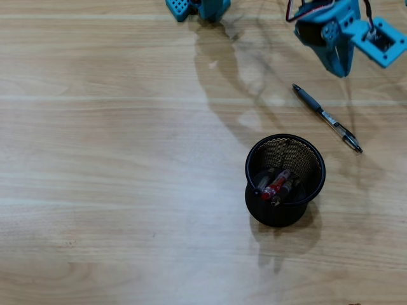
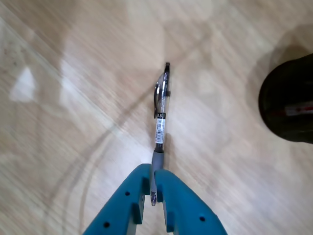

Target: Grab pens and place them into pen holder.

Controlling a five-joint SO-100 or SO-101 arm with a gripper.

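Observation:
A grey-and-clear pen lies flat on the wooden table, slanting from upper left to lower right. The black mesh pen holder stands just below it, with a red pen and other pens inside. My blue gripper hangs above the table at the top right, up and to the right of the pen's grey grip, and does not touch it. In the wrist view the pen runs straight ahead of my gripper, its near end showing through the thin slit between the nearly closed jaws. The pen holder sits at the right edge.
Another arm's blue gripper is at the top middle of the overhead view. Bare wooden table spreads to the left and front of the holder.

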